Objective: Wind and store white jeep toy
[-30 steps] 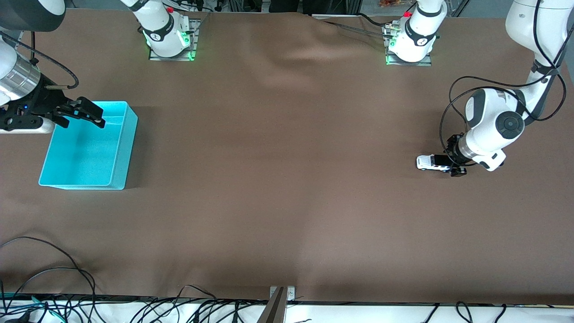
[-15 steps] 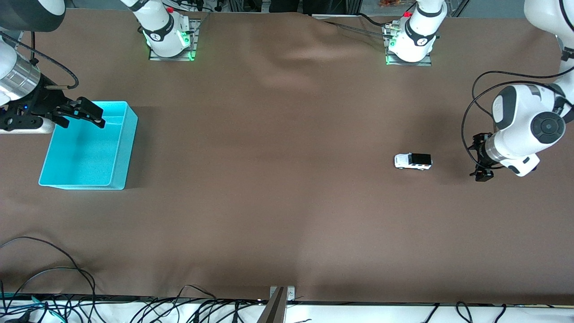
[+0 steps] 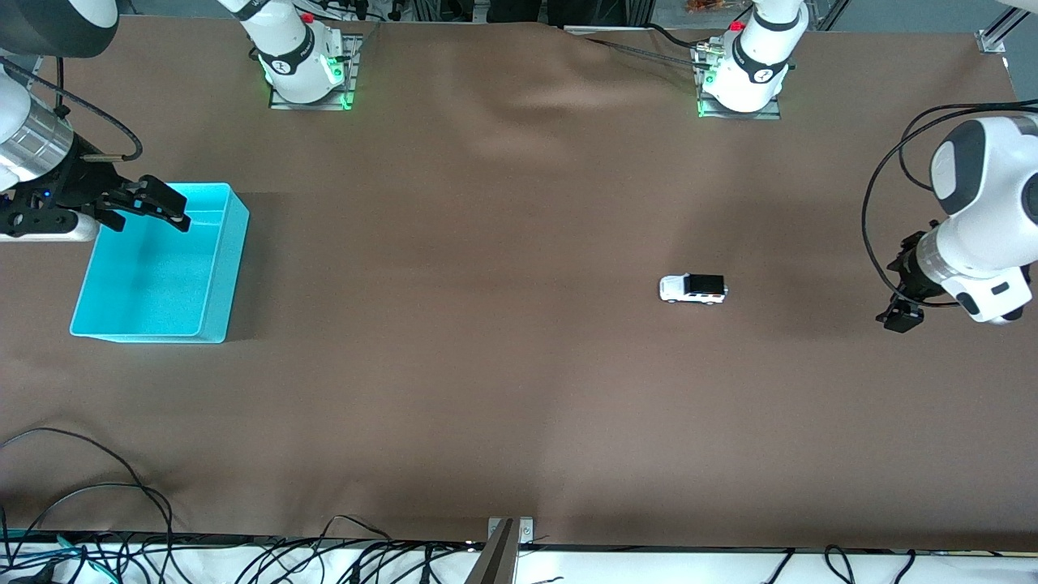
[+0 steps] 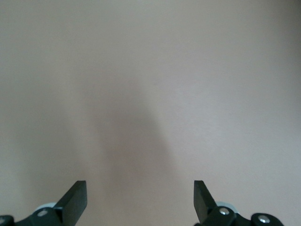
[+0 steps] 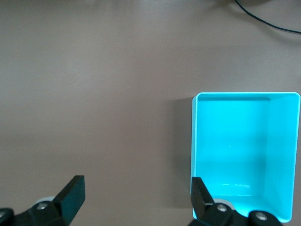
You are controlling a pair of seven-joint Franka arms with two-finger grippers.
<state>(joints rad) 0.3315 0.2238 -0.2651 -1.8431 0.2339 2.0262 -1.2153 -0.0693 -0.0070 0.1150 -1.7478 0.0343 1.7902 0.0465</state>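
The white jeep toy (image 3: pixel 692 289), with a black roof, stands on its wheels on the brown table cloth, toward the left arm's end, touching nothing. My left gripper (image 3: pixel 900 315) is open and empty, well apart from the jeep toward the table's end. In the left wrist view its gripper (image 4: pixel 140 197) shows only bare cloth between the fingers. My right gripper (image 3: pixel 158 209) is open and empty over the corner of the cyan bin (image 3: pixel 217 268). The right wrist view shows its gripper (image 5: pixel 136 194) and the empty bin (image 5: pixel 277 141).
The cyan bin stands at the right arm's end of the table and holds nothing. Both arm bases (image 3: pixel 304 69) stand along the table's edge away from the camera. Cables (image 3: pixel 97 503) lie at the near edge.
The left gripper let go of the jeep and drew back toward the table's end. The jeep rolled on its own toward the middle of the table. The right arm has not moved.
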